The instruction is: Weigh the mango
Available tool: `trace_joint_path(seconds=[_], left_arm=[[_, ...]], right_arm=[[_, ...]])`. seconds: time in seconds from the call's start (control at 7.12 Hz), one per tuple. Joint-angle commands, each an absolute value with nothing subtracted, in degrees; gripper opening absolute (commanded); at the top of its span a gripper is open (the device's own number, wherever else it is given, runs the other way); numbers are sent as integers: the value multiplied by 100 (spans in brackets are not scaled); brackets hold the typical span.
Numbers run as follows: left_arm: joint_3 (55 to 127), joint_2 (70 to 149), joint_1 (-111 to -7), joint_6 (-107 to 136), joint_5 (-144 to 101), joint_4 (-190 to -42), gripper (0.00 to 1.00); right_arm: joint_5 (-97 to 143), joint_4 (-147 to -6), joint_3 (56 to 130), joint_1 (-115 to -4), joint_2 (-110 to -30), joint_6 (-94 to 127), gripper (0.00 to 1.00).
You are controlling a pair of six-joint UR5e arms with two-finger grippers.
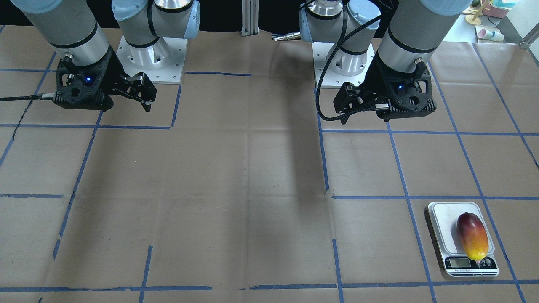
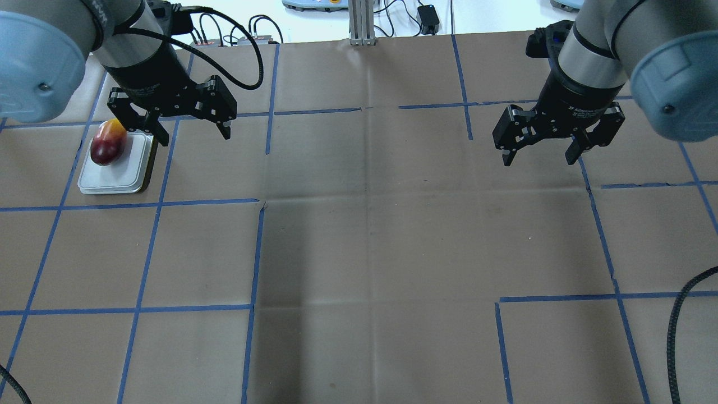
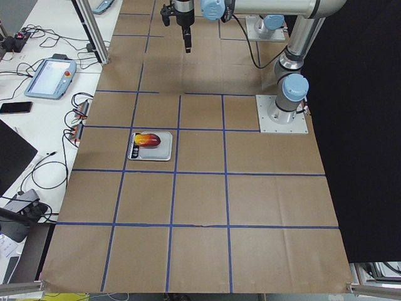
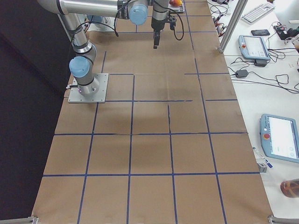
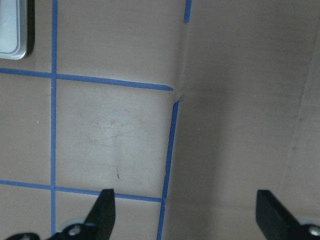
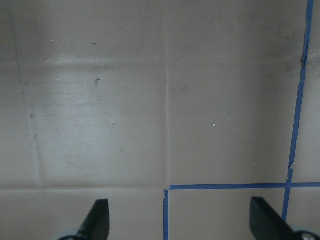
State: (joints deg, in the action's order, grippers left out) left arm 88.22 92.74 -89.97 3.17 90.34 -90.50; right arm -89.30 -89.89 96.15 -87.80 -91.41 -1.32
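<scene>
The mango [image 1: 472, 235], dark red fading to yellow, lies lengthwise on the white platform of a small kitchen scale [image 1: 440, 219]. It also shows in the overhead view [image 2: 106, 143] and the exterior left view [image 3: 150, 140], resting on the scale [image 2: 120, 179]. My left gripper [image 2: 193, 136] is open and empty, raised above the table just to the right of the scale and apart from the mango. A corner of the scale [image 5: 12, 30] shows in the left wrist view. My right gripper [image 2: 538, 160] is open and empty, hovering over bare paper far across the table.
Brown paper with a blue tape grid [image 2: 258, 252] covers the table. The two arm bases [image 1: 151, 59] [image 1: 343, 63] stand at the robot's side. An aluminium post [image 2: 359, 22] and cables stand at the far edge. Teach pendants [image 4: 280, 142] lie off the table.
</scene>
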Motion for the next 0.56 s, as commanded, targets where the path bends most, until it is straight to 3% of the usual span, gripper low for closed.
trace_joint_path(seconds=[0.0,0.42], left_arm=[[8815,9264,-9000,44,9035,-9044,100],[8815,9272,-8991,44,9000,-9035,100]], right_arm=[[-8930,-8991,9615,-8780,-9141,-132,100],[-8930,-8991,9615,-8780,-9141,-132,100]])
